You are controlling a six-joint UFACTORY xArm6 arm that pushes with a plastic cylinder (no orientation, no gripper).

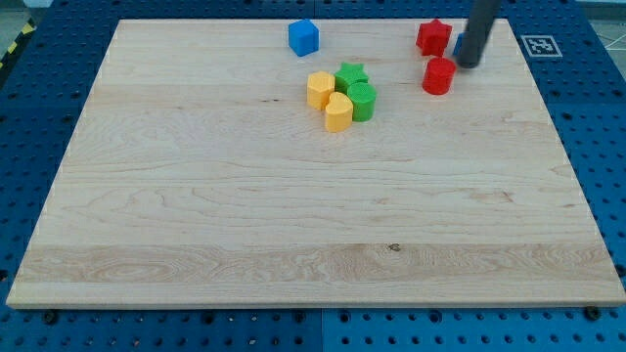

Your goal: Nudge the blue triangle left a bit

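Note:
The blue triangle [458, 44] is mostly hidden behind my rod at the view's top right; only a small blue sliver shows at the rod's left side. My tip [469, 65] rests on the board right against it, on its right and lower side. A red star [433, 36] lies just left of the blue triangle. A red round block [439, 75] lies just below and left of my tip.
A blue cube [304, 37] sits at the top middle. A cluster sits near the middle top: a yellow hexagon [320, 89], a yellow block [338, 112], a green star [350, 74] and a green round block [363, 101]. The wooden board [293, 225] ends close behind the rod.

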